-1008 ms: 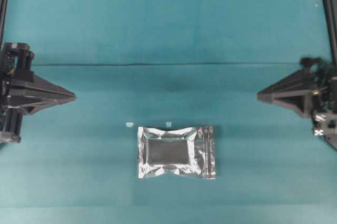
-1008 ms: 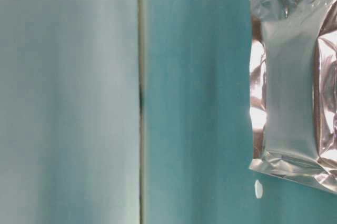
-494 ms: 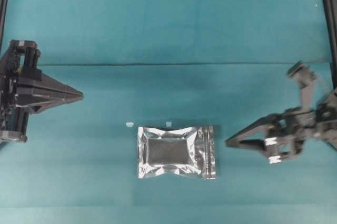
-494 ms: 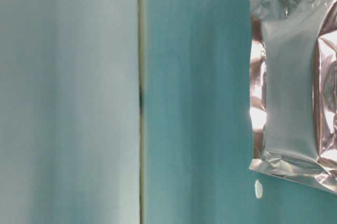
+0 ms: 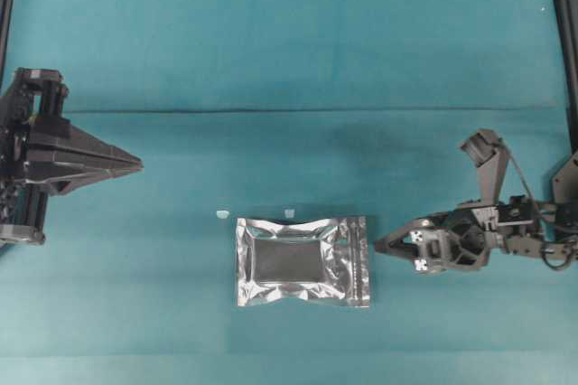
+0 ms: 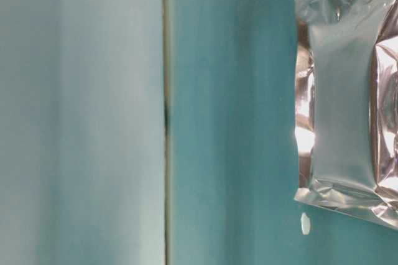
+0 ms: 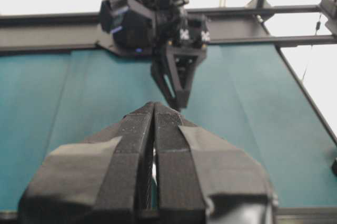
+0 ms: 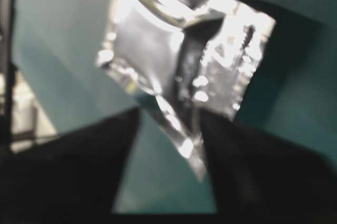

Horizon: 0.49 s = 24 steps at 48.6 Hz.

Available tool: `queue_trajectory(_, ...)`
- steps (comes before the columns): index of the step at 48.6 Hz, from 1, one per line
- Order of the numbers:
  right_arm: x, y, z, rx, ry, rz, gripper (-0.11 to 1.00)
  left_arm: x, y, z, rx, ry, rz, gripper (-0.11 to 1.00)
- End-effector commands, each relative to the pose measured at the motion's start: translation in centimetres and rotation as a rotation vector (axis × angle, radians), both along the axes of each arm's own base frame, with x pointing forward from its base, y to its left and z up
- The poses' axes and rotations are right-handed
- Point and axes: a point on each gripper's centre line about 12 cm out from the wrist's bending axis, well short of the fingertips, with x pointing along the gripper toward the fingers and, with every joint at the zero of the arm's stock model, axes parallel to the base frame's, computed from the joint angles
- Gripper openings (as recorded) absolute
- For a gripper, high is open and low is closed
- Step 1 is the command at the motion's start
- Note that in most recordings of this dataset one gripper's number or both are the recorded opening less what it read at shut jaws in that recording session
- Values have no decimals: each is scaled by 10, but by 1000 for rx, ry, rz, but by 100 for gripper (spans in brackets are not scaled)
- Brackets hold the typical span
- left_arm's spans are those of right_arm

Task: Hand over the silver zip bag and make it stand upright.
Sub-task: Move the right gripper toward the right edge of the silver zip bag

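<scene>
- The silver zip bag lies flat on the teal bench, zip strip toward the right gripper, whose fingers are partly open just beside that edge, not touching it
- The left gripper waits well apart with its fingers pressed together, holding nothing
- Risk: the foil is thin and flat on the cloth, so the fingers could slide over it or push it away instead of pinching the edge
- A corner-only grip could let the slick pouch droop or slip at the handover

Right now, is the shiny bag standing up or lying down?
Lying down: the silver zip bag rests flat on the teal cloth.
</scene>
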Motion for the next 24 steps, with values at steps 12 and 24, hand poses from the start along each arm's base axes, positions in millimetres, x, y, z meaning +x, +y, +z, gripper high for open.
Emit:
queue_trajectory(12, 12, 5, -24, -2, 53, -41, 88, 1, 1, 3, 2, -9, 4, -1)
queue_trajectory(24, 11, 3, -35, -28, 65, -59, 88, 0, 3, 0, 3, -3, 13, -1)
